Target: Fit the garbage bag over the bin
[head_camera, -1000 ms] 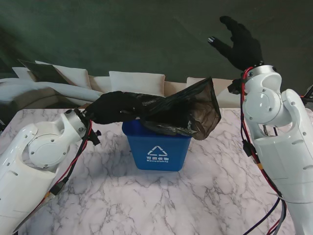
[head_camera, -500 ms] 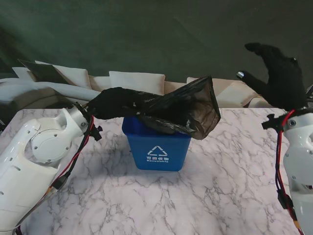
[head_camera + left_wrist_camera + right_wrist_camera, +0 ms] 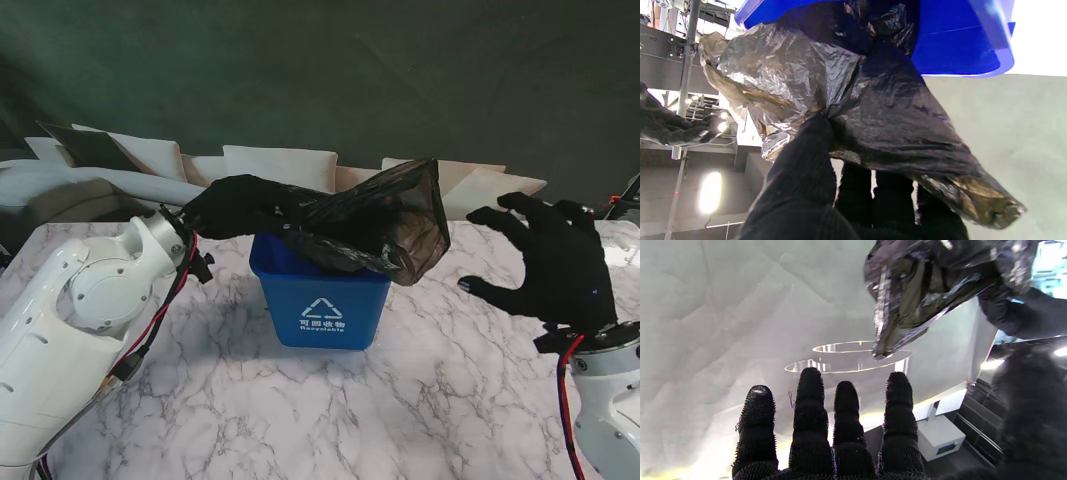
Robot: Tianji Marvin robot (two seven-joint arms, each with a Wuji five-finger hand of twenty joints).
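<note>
The bin [image 3: 320, 300] is bright blue and has a white recycling triangle with small white characters on its front. The garbage bag [image 3: 385, 228] is black and half transparent, with grey shine on its wrinkles and brownish tones at the thin edges. Both hands, the left hand [image 3: 235, 208] and the right hand [image 3: 560, 270], wear black knitted gloves. The arms are white with red and black cables. The table [image 3: 400, 400] is white marble with grey veins.
</note>
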